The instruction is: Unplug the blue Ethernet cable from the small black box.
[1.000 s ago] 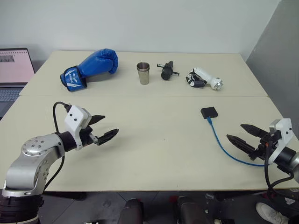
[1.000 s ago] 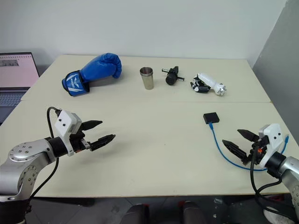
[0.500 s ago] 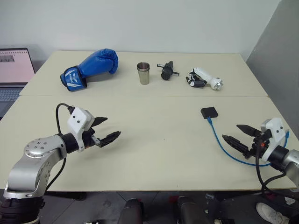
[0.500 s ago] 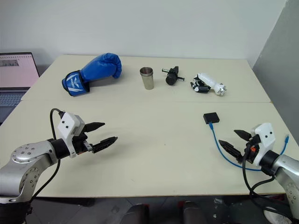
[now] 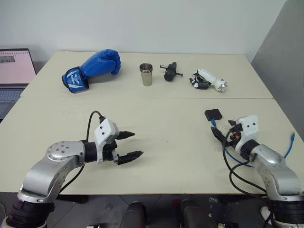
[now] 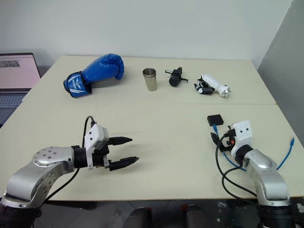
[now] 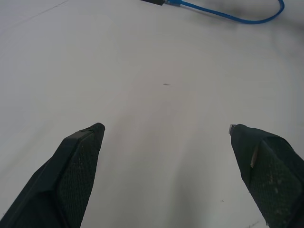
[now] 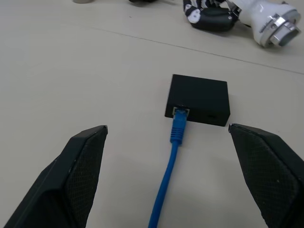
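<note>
Both grippers were spread; ahead of the right gripper (image 8: 166, 178), the limp blue Ethernet cable (image 8: 167, 173) looked best pinched at its plug by the light small black box (image 8: 199, 99).

cable (image 8: 171, 161) plugged in box (image 8: 199, 99), cup (image 5: 146, 74) behind

Lab or office: bare worktable (image 5: 166, 123), laptop (image 5: 14, 71), scattered test props.

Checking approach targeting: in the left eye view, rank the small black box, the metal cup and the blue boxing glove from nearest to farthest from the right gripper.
1. Small black box: just ahead of the right gripper, blue Ethernet cable plugged in.
2. Metal cup: far side, middle of the table.
3. Blue boxing glove: far left.
</note>
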`<act>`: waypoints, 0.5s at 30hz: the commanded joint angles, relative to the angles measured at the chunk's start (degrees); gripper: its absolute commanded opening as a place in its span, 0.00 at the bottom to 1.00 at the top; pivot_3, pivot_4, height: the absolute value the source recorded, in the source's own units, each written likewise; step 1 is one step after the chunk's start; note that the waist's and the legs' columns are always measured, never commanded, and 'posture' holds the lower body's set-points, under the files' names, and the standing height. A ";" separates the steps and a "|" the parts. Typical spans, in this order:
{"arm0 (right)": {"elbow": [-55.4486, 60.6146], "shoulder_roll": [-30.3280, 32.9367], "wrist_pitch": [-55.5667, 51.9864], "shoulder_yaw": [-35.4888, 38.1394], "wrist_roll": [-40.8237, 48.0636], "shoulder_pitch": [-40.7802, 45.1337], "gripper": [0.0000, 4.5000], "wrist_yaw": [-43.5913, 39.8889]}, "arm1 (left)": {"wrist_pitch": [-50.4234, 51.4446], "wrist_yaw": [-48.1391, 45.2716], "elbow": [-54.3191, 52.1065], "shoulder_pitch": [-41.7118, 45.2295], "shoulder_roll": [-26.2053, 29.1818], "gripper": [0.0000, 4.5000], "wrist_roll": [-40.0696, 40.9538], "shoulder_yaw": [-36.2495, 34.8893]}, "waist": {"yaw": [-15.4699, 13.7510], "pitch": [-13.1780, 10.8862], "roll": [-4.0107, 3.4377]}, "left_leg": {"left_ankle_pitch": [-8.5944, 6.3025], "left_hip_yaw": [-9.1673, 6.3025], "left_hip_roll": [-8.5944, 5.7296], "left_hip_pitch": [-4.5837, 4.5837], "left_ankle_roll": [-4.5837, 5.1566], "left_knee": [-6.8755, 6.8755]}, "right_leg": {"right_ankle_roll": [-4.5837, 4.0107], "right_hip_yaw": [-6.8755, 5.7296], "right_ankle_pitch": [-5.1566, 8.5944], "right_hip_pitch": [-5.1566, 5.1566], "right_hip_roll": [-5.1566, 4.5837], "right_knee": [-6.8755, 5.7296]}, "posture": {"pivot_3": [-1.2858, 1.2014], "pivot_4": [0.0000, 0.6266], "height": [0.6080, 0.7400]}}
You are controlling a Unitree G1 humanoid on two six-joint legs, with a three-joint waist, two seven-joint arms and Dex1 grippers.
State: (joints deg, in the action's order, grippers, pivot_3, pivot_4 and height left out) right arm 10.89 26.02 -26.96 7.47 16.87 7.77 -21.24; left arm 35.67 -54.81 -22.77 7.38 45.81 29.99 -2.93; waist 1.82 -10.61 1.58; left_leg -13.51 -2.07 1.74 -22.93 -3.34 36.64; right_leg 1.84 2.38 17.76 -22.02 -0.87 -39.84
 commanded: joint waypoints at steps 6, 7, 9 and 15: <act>-9.75 -5.97 5.37 -1.80 -4.28 6.47 0.96 4.31 | -0.27 -2.21 -2.69 4.05 -0.51 1.00 1.31 2.65 | 0.03 -0.01 -0.02 | 0.00 0.05 0.00 0.02 0.00 0.00 | 0.00 0.00 0.00 -0.02 0.00 -0.04 | 0.52 0.24 1.00; -10.77 -6.64 5.67 -1.65 -4.23 7.16 0.96 4.43 | -0.32 -2.23 -2.51 4.32 -0.62 1.00 1.15 2.88 | 0.03 -0.01 -0.02 | 0.00 0.06 0.00 0.00 0.00 0.00 | 0.00 0.00 0.00 -0.04 0.01 -0.05 | 0.52 0.24 1.00; -12.86 -6.99 6.40 -1.75 -5.29 8.34 0.96 4.86 | -0.43 -2.27 -2.22 4.80 -0.85 1.00 0.91 3.17 | 0.05 -0.01 -0.03 | 0.00 0.08 0.00 0.00 0.00 0.00 | -0.01 0.00 0.00 -0.05 0.01 -0.05 | 0.52 0.24 1.00; -15.23 -7.20 5.14 -1.93 -6.05 9.76 0.88 5.18 | -0.74 -2.13 -1.91 4.73 -0.95 1.00 0.53 3.16 | 0.04 -0.02 -0.03 | 0.00 0.14 0.00 0.01 0.00 0.00 | -0.01 0.01 0.00 -0.07 0.00 -0.06 | 0.52 0.24 1.00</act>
State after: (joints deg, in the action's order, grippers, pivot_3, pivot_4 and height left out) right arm -5.11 18.69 -21.98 5.35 11.26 16.94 -16.07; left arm 35.74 -56.90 -24.06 11.69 44.85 30.30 0.66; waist 1.86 -10.63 1.54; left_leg -13.51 -1.93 1.75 -22.92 -3.34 36.64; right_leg 1.84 2.39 17.76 -22.09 -0.87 -39.89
